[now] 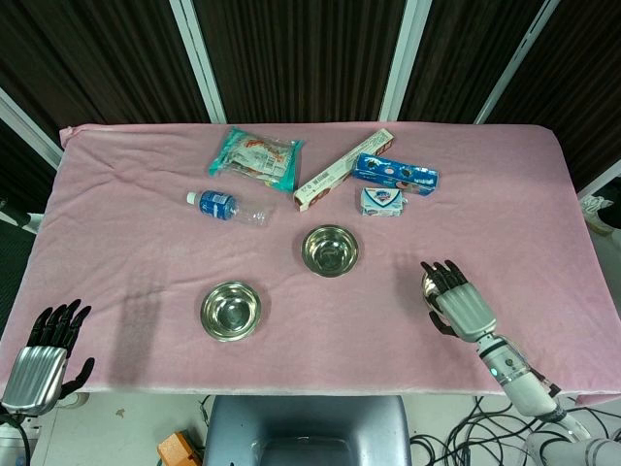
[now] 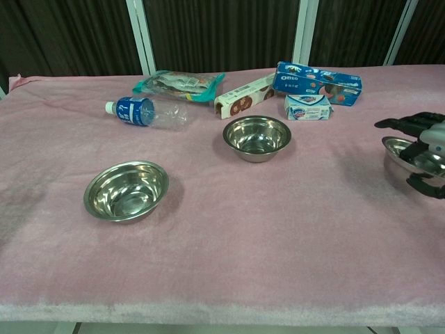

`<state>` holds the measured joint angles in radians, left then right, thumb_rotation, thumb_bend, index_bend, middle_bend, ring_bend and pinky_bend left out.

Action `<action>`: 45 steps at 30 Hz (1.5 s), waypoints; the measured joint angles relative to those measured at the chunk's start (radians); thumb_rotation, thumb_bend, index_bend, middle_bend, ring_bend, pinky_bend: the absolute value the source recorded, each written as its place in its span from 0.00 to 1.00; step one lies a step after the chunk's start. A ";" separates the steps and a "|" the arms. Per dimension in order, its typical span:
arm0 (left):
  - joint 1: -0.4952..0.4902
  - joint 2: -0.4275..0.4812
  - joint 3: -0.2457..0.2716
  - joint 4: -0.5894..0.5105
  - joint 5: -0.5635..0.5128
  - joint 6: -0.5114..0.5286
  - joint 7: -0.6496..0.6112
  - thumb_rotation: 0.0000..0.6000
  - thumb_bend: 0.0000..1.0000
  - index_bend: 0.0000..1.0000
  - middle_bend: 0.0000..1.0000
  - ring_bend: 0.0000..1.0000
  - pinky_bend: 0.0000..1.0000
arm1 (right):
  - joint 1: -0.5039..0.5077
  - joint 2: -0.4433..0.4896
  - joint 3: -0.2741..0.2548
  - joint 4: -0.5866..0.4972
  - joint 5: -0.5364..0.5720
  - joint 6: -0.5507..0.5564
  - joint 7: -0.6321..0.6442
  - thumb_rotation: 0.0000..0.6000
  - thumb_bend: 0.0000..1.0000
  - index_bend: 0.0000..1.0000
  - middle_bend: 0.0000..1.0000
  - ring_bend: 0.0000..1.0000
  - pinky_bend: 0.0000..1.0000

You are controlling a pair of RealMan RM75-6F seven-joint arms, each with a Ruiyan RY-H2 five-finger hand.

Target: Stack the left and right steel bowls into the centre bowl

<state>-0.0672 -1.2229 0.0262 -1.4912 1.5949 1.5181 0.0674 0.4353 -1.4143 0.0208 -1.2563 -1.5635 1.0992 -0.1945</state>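
Three steel bowls are in play on the pink tablecloth (image 1: 126, 252). The centre bowl (image 1: 330, 250) (image 2: 257, 137) stands upright behind the others. Nearer the front stands the left bowl (image 1: 231, 311) (image 2: 126, 190), with nothing touching it. My right hand (image 1: 456, 301) (image 2: 427, 142) grips the right bowl (image 1: 428, 285) (image 2: 407, 157), fingers over its rim and thumb beneath; the bowl is raised off the cloth and tilted. From the head view the hand hides most of that bowl. My left hand (image 1: 39, 364) hangs open off the table's front left corner, holding nothing.
Along the back lie a plastic water bottle (image 1: 225, 207), a teal snack bag (image 1: 255, 155), a long biscuit box (image 1: 342, 170), a blue Oreo box (image 1: 395, 174) and a small blue pack (image 1: 383, 202). A grey chair back (image 1: 306, 432) sits below the table's front edge.
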 measured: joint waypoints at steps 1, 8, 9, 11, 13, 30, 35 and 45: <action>0.002 0.000 0.001 0.001 0.002 0.003 -0.002 1.00 0.36 0.00 0.00 0.00 0.02 | 0.007 0.002 0.010 -0.005 0.006 -0.003 -0.007 1.00 0.60 0.75 0.02 0.00 0.00; 0.007 0.005 0.002 0.003 0.010 0.015 -0.017 1.00 0.36 0.00 0.00 0.00 0.02 | 0.096 0.016 0.125 -0.090 0.102 -0.062 -0.131 1.00 0.60 0.75 0.02 0.00 0.00; 0.007 0.006 0.002 0.003 0.010 0.015 -0.019 1.00 0.36 0.00 0.00 0.00 0.02 | 0.112 0.014 0.142 -0.100 0.120 -0.073 -0.155 1.00 0.60 0.75 0.02 0.00 0.00; 0.007 0.007 0.002 0.004 0.011 0.017 -0.021 1.00 0.36 0.00 0.00 0.00 0.02 | 0.154 0.005 0.183 -0.118 0.166 -0.099 -0.217 1.00 0.60 0.75 0.02 0.00 0.00; 0.008 0.008 0.000 0.004 0.010 0.018 -0.024 1.00 0.36 0.00 0.00 0.00 0.02 | 0.199 -0.014 0.217 -0.127 0.208 -0.124 -0.275 1.00 0.60 0.75 0.02 0.00 0.00; 0.014 0.019 -0.002 0.009 0.004 0.024 -0.051 1.00 0.36 0.00 0.00 0.00 0.02 | 0.512 -0.423 0.259 0.157 0.393 -0.221 -0.567 1.00 0.60 0.72 0.02 0.00 0.00; 0.012 0.019 0.000 0.008 0.011 0.021 -0.048 1.00 0.36 0.00 0.00 0.00 0.02 | 0.513 -0.431 0.235 0.170 0.409 -0.217 -0.572 1.00 0.60 0.48 0.02 0.00 0.00; 0.009 0.019 -0.001 0.008 0.017 0.022 -0.052 1.00 0.36 0.00 0.00 0.00 0.02 | 0.479 -0.356 0.208 0.044 0.451 -0.215 -0.591 1.00 0.38 0.06 0.00 0.00 0.00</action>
<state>-0.0581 -1.2036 0.0256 -1.4831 1.6120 1.5398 0.0159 0.9143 -1.7707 0.2288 -1.2119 -1.1130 0.8841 -0.7853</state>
